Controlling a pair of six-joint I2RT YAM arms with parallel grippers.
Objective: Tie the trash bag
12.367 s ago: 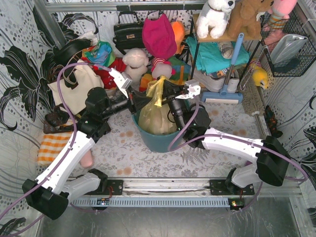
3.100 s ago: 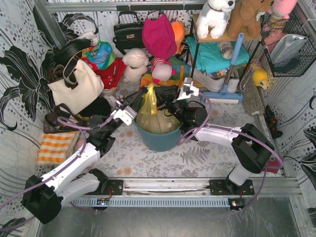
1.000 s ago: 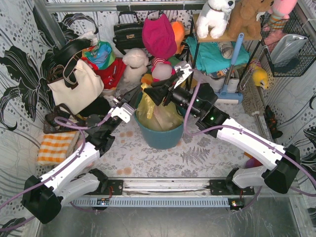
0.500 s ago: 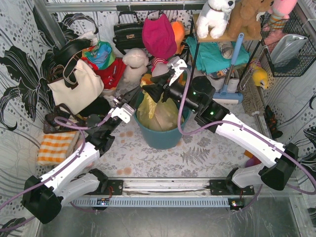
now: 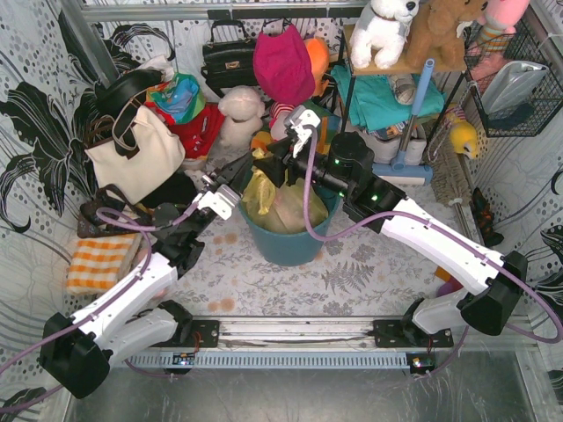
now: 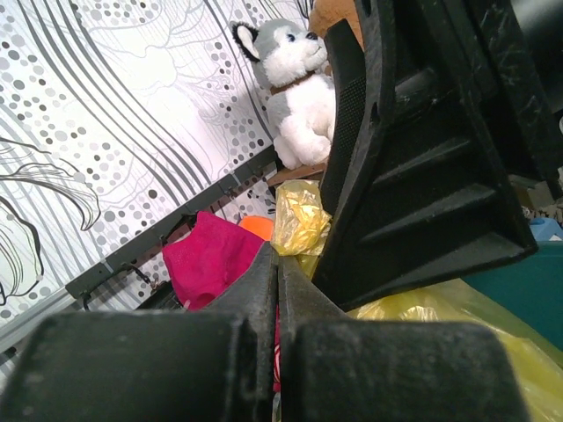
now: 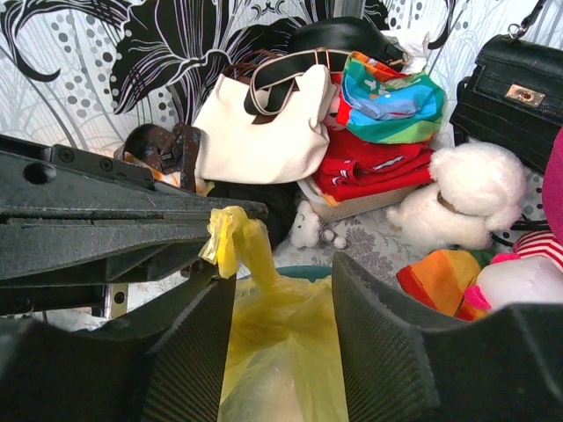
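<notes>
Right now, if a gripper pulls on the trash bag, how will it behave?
Probably floppy: the trash bag is thin wrinkled film, and its strip hangs crumpled from the left gripper. Likely light for its size, since pale crumpled paper shows through. Glossy thin plastic may slip or tear.

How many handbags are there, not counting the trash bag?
At least 4: a black handbag against the back wall, a cream tote at the far left, a black bag behind the tote and a dark brown one beside it. Others may be hidden in the clutter.
</notes>
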